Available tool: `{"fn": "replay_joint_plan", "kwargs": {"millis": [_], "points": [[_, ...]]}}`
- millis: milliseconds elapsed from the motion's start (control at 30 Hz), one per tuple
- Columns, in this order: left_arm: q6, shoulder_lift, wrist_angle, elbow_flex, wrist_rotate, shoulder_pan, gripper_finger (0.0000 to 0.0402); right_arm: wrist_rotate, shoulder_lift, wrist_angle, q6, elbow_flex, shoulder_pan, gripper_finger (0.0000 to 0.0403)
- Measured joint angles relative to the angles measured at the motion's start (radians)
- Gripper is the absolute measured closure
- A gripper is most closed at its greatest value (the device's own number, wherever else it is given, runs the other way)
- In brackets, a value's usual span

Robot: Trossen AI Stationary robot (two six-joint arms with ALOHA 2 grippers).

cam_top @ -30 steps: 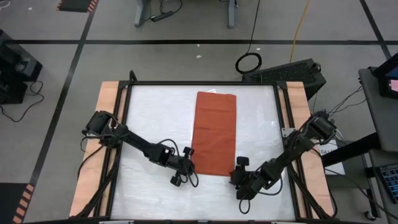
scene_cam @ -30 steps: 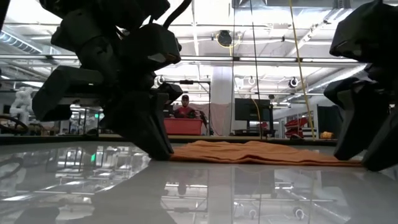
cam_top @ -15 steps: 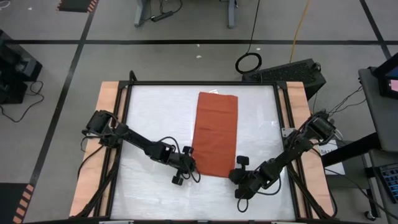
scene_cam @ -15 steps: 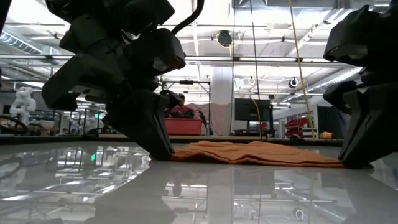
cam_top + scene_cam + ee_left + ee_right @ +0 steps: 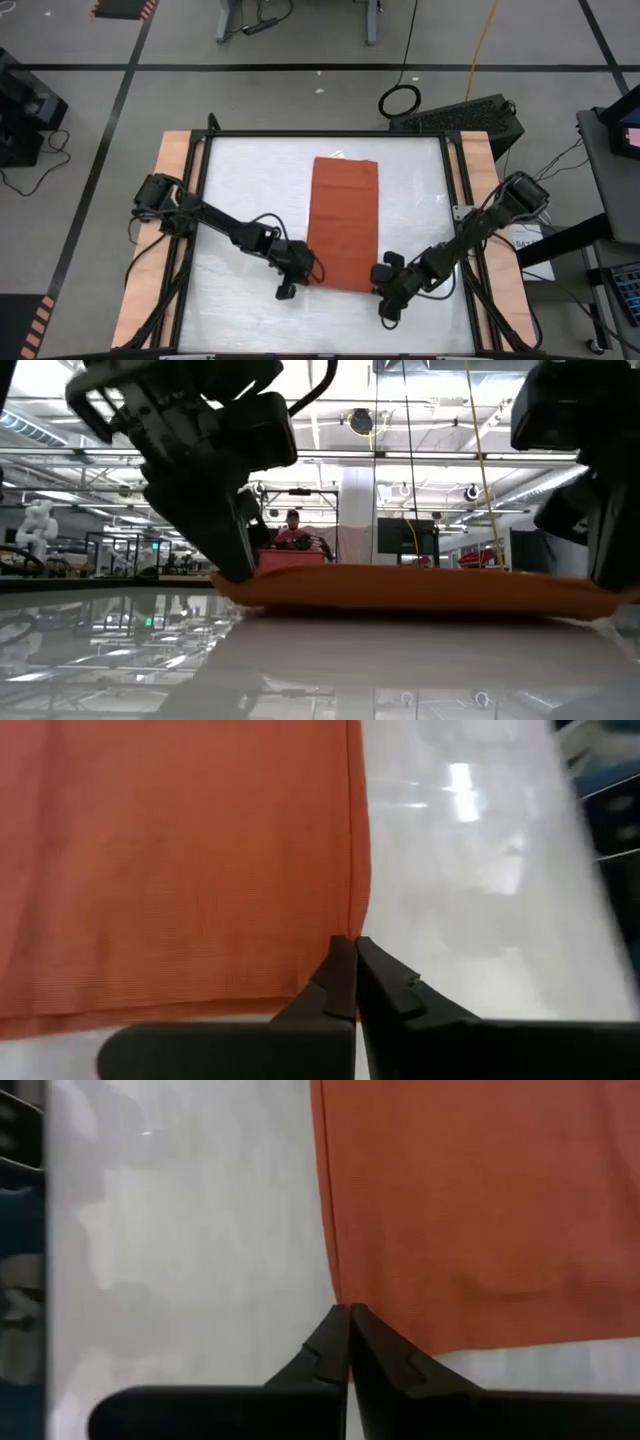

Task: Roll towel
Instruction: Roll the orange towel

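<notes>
The rust-orange towel (image 5: 344, 220) lies lengthwise down the middle of the white table, with its near end raised. My left gripper (image 5: 305, 272) is shut on the towel's near left corner. My right gripper (image 5: 381, 278) is shut on its near right corner. In the low view the near edge (image 5: 420, 588) runs as a straight band above the tabletop, from my left gripper (image 5: 238, 575) to my right gripper (image 5: 600, 585). The far part of the towel rests flat on the table. My left gripper pinches the towel's left side edge at the near corner (image 5: 350, 925) between its two fingers, slanting down from the near left. The corner is lifted clear of the table. My right gripper pinches the near right corner (image 5: 342, 1295) between its two fingers, slanting down from the near right. That corner is also lifted, and the edge between the two holds is drawn taut.
The white tabletop sits inside a black frame (image 5: 207, 200) with wooden strips (image 5: 172, 200) along both sides. Bare tabletop lies left and right of the towel and beyond its far end. A person (image 5: 292, 532) is in the room beyond the table.
My right gripper has shut and taken hold of the near right corner. Both grippers have risen and rolled their wrists, lifting the towel's near edge off the table and drawing it taut. The whole towel has slid a little toward the table's near edge.
</notes>
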Motion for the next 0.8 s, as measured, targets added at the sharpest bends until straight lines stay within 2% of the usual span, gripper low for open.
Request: {"fn": "replay_joint_plan", "kwargs": {"millis": [200,533,700,800], "points": [[-0.114,0.006,-0.014,-0.001,0.025,0.039,0.0401,-0.100,-0.031,-0.006,0.019,0.000,-0.089,0.0402],[-0.272,0.001,-0.006,-0.002,0.178,0.090,0.0402,-0.357,-0.038,0.026,0.064,0.000,-0.224,0.0403],[-0.274,-0.001,-0.006,-0.001,0.180,0.092,0.0402,-0.380,-0.039,0.031,0.056,0.000,-0.254,0.0403],[-0.275,-0.001,-0.007,-0.001,0.143,0.102,0.0402,-0.380,-0.039,0.024,0.051,0.000,-0.280,0.0403]]}}
